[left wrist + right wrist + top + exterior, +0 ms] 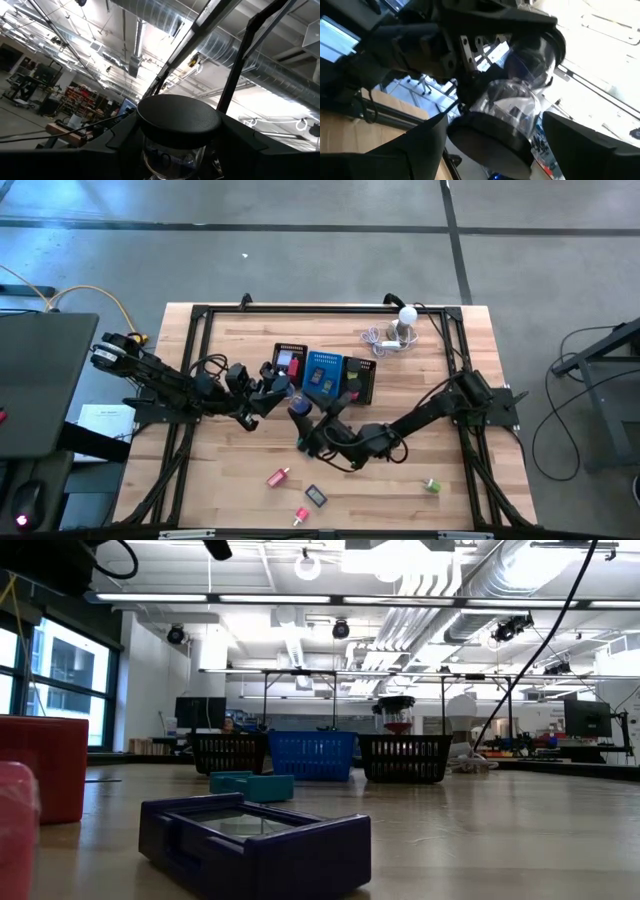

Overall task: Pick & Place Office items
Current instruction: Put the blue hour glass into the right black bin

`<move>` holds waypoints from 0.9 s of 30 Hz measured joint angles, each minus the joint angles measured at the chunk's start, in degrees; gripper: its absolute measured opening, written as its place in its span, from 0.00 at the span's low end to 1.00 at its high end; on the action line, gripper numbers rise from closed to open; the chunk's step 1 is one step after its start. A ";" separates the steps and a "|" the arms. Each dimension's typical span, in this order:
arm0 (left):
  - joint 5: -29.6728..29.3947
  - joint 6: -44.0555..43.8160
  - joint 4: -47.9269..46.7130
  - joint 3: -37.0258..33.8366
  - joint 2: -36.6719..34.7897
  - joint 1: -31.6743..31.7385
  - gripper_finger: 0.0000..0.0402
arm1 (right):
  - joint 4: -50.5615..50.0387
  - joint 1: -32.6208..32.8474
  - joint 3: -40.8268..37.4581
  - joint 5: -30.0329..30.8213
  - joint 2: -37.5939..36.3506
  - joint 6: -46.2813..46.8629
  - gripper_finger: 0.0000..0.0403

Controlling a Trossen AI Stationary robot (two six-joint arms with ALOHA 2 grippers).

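Wooden table (pixel 420 470) bears scattered pieces; just before the mesh tray (pixel 326 373), left gripper (pixel 268 392) clamps a clear black-capped sand timer; right gripper (pixel 312 436) spread around it; likely handover; right must close first.

I see a grey concrete floor (pixel 300 240) around my wooden table (pixel 250 340). Beyond it, silver ducts (pixel 470 580) cross a bright ceiling, and tall windows (pixel 60 670) stand at one side.
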 joint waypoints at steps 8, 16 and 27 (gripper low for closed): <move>0.06 -0.01 -0.09 -0.02 0.00 -0.11 0.48 | -1.96 0.39 0.00 -1.86 0.00 0.00 0.78; 0.06 1.46 -0.15 -0.02 0.00 -1.16 0.48 | -2.00 0.40 0.00 -0.57 0.00 -0.02 0.74; 0.06 1.50 -0.08 -0.02 -0.04 -1.16 0.48 | -1.29 0.52 0.00 -1.46 -0.02 -2.53 0.58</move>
